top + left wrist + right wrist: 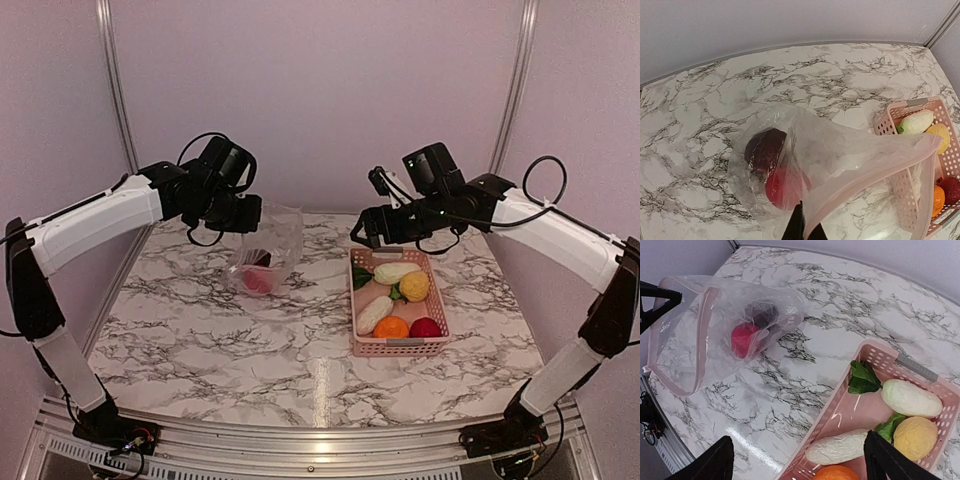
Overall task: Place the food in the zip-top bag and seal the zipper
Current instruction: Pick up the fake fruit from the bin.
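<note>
1. Your left gripper (pixel 801 222) is pinched shut on the rim of the bag (pixel 840 155). It holds the mouth up off the table (pixel 200 330), gaping toward the basket (pixel 400 348).
2. Your right gripper (pixel 799 436) has its fingers spread wide with nothing between them. In the top view it hangs above the far end of the basket.
3. The bag sits left of the basket and apart from it, with its closed end resting on the marble.
4. The zipper strip (pixel 702 335) is unsealed, and its two sides stand well apart around the open mouth.
5. Two pieces are inside the bag: a red ball (pixel 782 186) and a dark piece (pixel 765 149), touching each other at the bottom end.
6. The rest is in the basket. A white oblong piece (pixel 396 272) and a green leaf (pixel 360 278) lie at the far end, with a yellow piece (pixel 415 286) just beside them.
7. A second white piece (pixel 375 313) lies in the middle of the basket. An orange ball (pixel 391 327) and a red fruit (pixel 425 327) sit side by side at the near end.
</note>
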